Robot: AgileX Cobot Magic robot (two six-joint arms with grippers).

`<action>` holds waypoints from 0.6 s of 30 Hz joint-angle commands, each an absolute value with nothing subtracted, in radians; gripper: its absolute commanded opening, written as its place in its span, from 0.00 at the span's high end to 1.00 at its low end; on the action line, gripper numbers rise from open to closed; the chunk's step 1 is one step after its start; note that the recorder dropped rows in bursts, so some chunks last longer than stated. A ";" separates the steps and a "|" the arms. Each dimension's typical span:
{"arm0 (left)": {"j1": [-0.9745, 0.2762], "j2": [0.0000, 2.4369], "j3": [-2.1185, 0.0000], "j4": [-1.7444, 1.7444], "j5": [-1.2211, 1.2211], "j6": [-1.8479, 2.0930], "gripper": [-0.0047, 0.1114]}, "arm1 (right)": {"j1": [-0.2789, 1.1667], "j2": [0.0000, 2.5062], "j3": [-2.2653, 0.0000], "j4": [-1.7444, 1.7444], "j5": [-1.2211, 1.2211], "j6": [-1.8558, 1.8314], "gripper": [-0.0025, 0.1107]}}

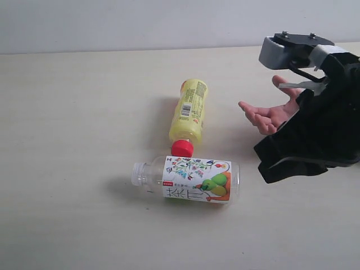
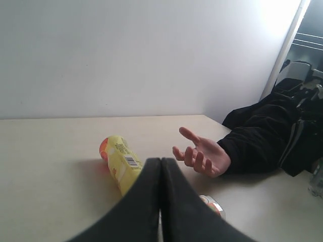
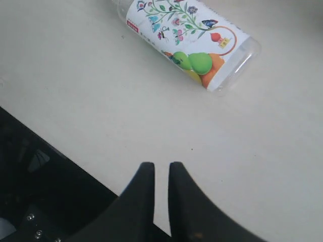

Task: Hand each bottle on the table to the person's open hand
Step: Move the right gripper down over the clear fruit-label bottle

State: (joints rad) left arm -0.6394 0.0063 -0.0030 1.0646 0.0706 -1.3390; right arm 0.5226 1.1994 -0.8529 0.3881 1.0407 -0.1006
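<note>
Right tool (image 3: pixel 161 169): tips slightly apart, nothing between them, over bare worktop (image 3: pixel 75 101). Left tool (image 2: pixel 160 162): tips pressed together, empty.

Just ahead of the right tool the pear-label bottle (image 3: pixel 194 38) lay on its side. Ahead of the left tool lay the yellow bottle (image 2: pixel 122 169), its red cap (image 1: pixel 181 147) apparently touching the pear-label bottle.

Risk: the round bodies could roll, or one could nudge the other, under an off-centre pinch.

Beyond both, the open hand (image 2: pixel 204 157) lay palm-up. A low approach could strike its fingers.

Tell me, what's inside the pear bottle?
The pear bottle looks empty: its clear neck and base show only table. Its label hides the middle.
</note>
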 commanded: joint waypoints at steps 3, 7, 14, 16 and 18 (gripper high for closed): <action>-0.639 0.000 0.000 1.059 0.065 -1.339 0.96 | 0.525 1.201 -0.865 0.398 1.044 -0.101 0.87; -0.639 0.000 0.000 1.059 0.065 -1.339 0.96 | 0.525 1.201 -0.865 0.397 1.010 -0.112 0.87; -0.639 0.000 0.000 1.059 0.065 -1.339 0.96 | 0.525 1.240 -0.869 0.411 0.991 -0.380 0.85; -0.639 0.000 0.000 1.059 0.065 -1.339 0.96 | 0.525 1.269 -0.878 0.411 0.989 -0.451 0.80; -0.639 0.000 0.000 1.059 0.065 -1.339 0.96 | 0.525 1.307 -0.899 0.411 0.989 -0.505 0.72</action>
State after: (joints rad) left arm -0.6394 0.0063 -0.0030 1.0646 0.0706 -1.3390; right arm 0.5226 1.2653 -0.8747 0.4025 1.0011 -0.4043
